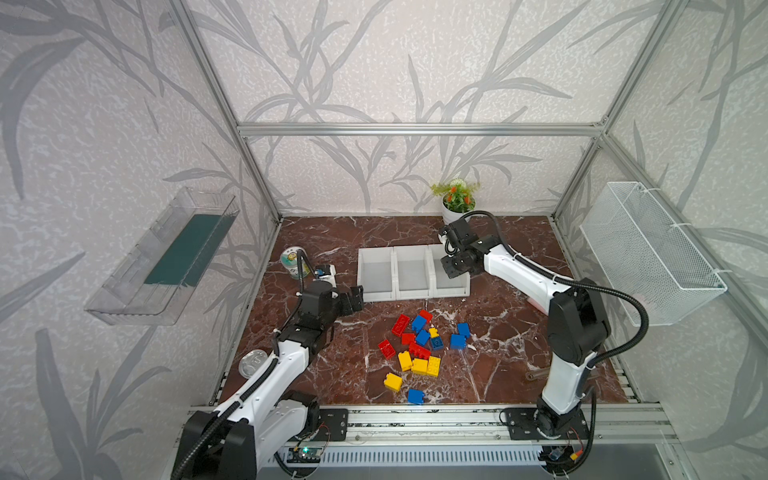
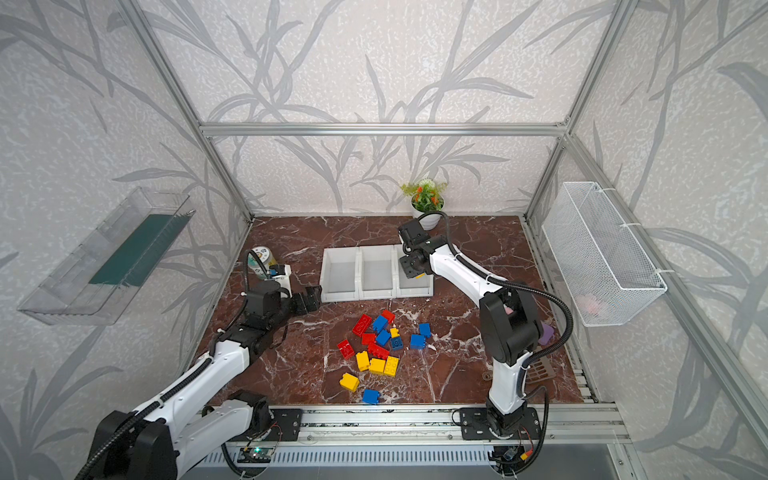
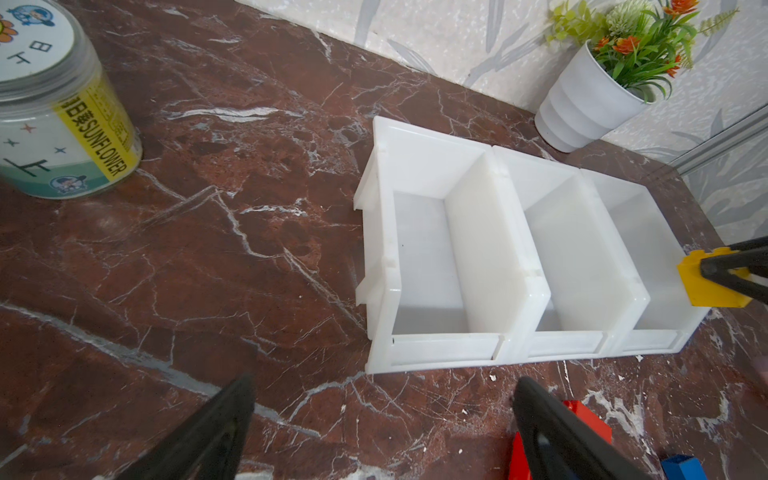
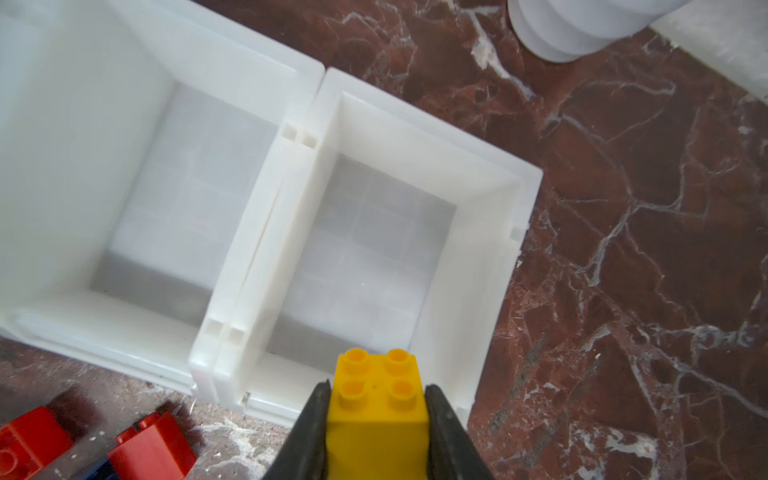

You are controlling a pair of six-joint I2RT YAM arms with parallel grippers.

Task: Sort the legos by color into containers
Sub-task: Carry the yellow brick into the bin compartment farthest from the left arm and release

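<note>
A small yellow four-studded plastic brick [image 4: 376,432] is clamped by two opposite sides between the narrowly set black jaws of the right gripper [image 4: 378,387], at the lower centre of the right wrist view, and is held in the air above the low front of the right-hand bin [image 4: 478,266] of the three joined white plastic containers [image 1: 411,294]. The left gripper [image 3: 384,380] is spread wide with nothing in it, just off the front left corner of the row. The step in hand is judged to be the drop of the yellow brick. It would be done well if the brick were carried a little further in over the bare floor of the bin before the jaws are parted, since it appears to hang over the front lip, from which it could tip out onto the brown marbled table top [image 1: 345,374]. The release is best made low, so that bouncing is avoided. The stud face and the seating of both jaws are shown only in the right wrist view; in both top views the brick is all but hidden under the gripper body. In the left wrist view the insides of all three bins are shown together, with nothing seen in them and the brick at the right edge. The loose pile of red, blue and yellow legos [image 1: 419,349], at the lower centre, is given whole only in the top views
</note>
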